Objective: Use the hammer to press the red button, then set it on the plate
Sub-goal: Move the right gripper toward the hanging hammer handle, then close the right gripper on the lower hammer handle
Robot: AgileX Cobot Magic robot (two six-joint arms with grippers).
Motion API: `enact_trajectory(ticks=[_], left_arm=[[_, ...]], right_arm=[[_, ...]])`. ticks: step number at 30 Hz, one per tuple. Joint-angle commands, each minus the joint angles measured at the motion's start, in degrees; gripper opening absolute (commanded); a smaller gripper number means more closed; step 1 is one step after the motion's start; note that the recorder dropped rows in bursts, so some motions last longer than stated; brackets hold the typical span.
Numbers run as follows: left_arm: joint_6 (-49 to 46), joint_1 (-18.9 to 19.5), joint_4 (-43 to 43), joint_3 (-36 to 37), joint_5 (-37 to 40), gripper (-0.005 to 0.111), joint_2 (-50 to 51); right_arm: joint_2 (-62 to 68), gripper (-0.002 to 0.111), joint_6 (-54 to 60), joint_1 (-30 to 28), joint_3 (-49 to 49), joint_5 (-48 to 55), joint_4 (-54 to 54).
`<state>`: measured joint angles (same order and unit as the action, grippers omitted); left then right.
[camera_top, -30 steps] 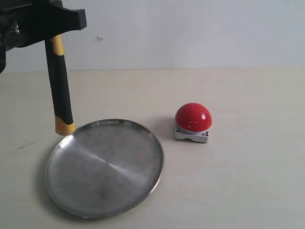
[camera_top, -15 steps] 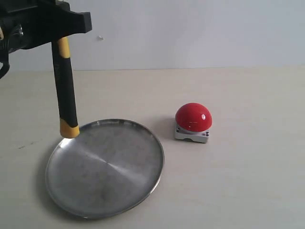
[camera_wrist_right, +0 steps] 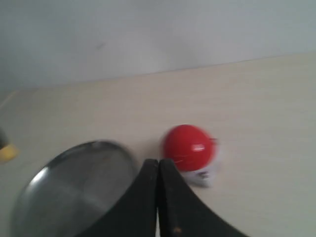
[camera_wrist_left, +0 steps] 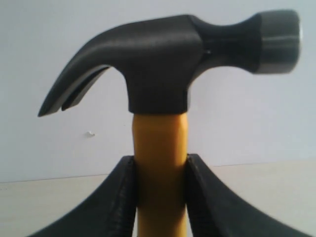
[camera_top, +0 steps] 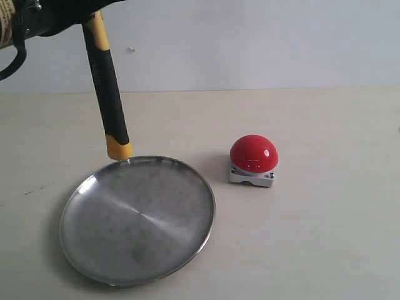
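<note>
Hand (camera_wrist_left: pixel 159 168) on left grips hammer (camera_wrist_left: pixel 163 64) handle.

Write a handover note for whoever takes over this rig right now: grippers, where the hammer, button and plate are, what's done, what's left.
Left gripper: shut on the hammer just below its head, handle hanging down, its yellow end by the far rim of the plate.
Right gripper: shut, empty.
The red button sits on the table to the right of the plate, apart from it.
Done: hammer picked up. Whether the button was pressed does not show.
Left: press it if needed, then lay the hammer on the plate.
</note>
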<state>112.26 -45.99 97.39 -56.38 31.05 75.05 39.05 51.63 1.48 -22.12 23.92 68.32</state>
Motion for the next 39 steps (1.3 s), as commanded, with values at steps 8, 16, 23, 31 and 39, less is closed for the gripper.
enact_trajectory(ticks=[8,16,23,31,39], left_arm=[[0.3,-0.3,2.6,-1.9,0.2,0.000,1.3],[0.4,-0.3,2.6,-1.9,-0.6,0.000,1.5],[0.4,-0.3,2.6,-1.9,0.4,0.000,1.6],[0.4,-0.3,2.6,-2.2,0.6,0.000,1.5],[1.0,-0.3,2.6,-2.2,0.6,0.000,1.5]], right_arm=[[42.6,0.054,69.1,5.2,-8.8,46.0,31.6],[56.7,0.079,69.1,13.3,-23.2,41.2,31.6],[58.3,0.078,67.2,23.9,-31.2,31.8,31.6],[59.9,0.078,62.1,30.3,-38.4,17.2,31.6],[63.8,0.078,56.8,30.8,-43.8,14.3,31.6]])
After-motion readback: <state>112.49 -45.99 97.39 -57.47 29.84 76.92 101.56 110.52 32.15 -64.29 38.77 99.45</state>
